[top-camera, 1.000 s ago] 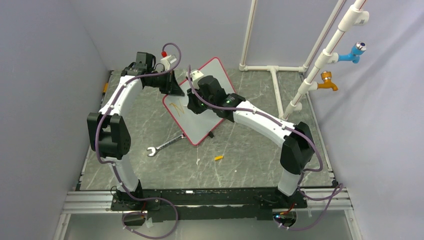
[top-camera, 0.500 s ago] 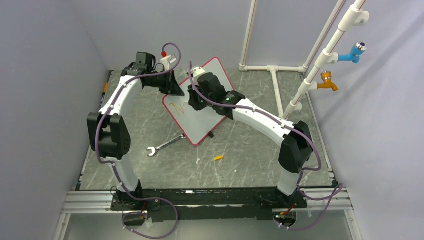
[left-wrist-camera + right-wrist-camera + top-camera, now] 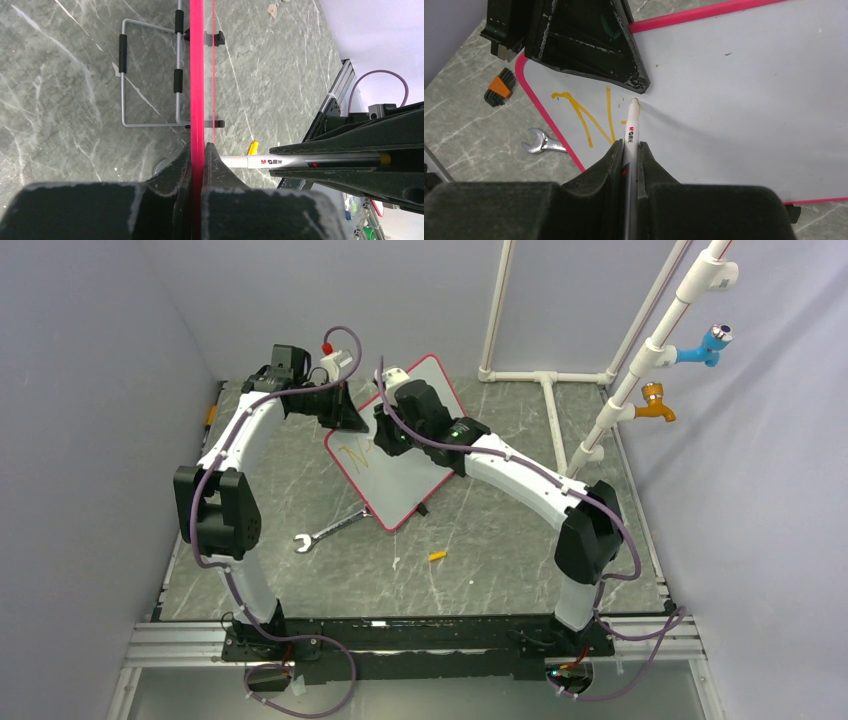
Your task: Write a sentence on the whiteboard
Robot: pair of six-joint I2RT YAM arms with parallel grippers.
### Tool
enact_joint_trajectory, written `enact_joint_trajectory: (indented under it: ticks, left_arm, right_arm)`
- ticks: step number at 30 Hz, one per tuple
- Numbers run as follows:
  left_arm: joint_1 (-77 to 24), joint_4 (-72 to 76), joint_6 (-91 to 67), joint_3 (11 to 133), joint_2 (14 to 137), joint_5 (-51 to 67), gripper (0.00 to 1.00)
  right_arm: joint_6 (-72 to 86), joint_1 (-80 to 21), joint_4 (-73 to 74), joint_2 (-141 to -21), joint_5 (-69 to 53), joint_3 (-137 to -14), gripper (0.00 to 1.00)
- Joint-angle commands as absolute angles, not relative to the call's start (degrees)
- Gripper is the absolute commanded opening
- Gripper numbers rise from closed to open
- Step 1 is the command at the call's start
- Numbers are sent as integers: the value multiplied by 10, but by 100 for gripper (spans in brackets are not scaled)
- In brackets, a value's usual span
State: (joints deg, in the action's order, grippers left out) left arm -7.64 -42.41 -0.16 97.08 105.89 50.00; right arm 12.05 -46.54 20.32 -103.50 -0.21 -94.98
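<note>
Writing is at an early stage: I see only an orange "N" and one short stroke of the sentence, near one end of the whiteboard. The board sits askew on the table, between the two arms, with a wire stand on its back. The left gripper is pinched onto the red frame just beside the lettering. I judge this braces the board so pen pressure cannot skid it. The right gripper is clamped on the marker, barrel lying between the fingers so the tip leads in plain sight of the wrist camera. The tip is on or just above the white surface beside the N; contact I cannot confirm. Most of the sentence is yet to be written. A wrench lies just off the board's edge
</note>
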Motion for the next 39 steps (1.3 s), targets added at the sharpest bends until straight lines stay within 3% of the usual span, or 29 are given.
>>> enact_joint_trajectory:
  ticks: [1, 19, 39]
  left_arm:
    - [-89, -400, 32, 969, 1028, 514, 0]
    - [-89, -398, 33, 961, 1022, 512, 0]
    - [-90, -390, 31, 948, 1013, 509, 0]
  right_arm:
    - [136, -477, 174, -1031, -28, -927, 0]
    - [149, -484, 188, -1016, 50, -867, 0]
    - [140, -468, 187, -988, 41, -917, 0]
